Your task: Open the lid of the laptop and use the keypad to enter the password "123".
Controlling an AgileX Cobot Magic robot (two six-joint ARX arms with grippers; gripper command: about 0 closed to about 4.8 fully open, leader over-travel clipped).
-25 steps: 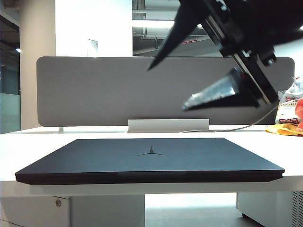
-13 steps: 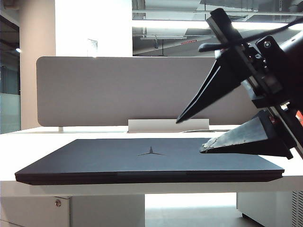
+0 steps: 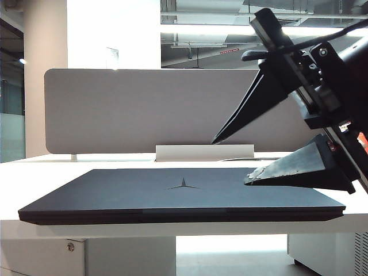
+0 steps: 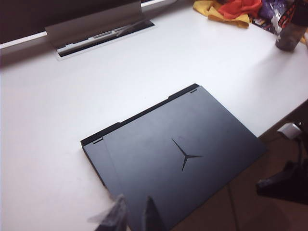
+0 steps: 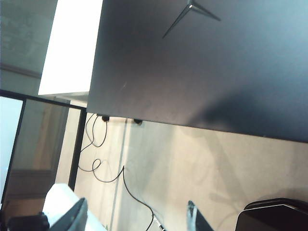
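1. While lid (image 3: 184, 192) lies flat and shut on laptop (image 3: 172, 215), still at step 1: opening. Keypad hidden beneath; no typing possible yet.
2. Laptop sits on white table (image 3: 34, 172), front edge at table edge, logo (image 3: 184, 184) centred on top, grey divider board (image 3: 132, 109) behind.
3. Right gripper (image 3: 230, 161) hovers in front of the laptop's front edge, jaws parted, empty; lower finger clear of the lid, not touching.
4. Left gripper (image 4: 132, 214) above the near-left corner of laptop, fingers slightly apart, holding nothing.
5. Next, by judgement: need 1 fingertip hooked under lid's front lip, then a lift about the rear hinge; likely need base steadied against sliding.
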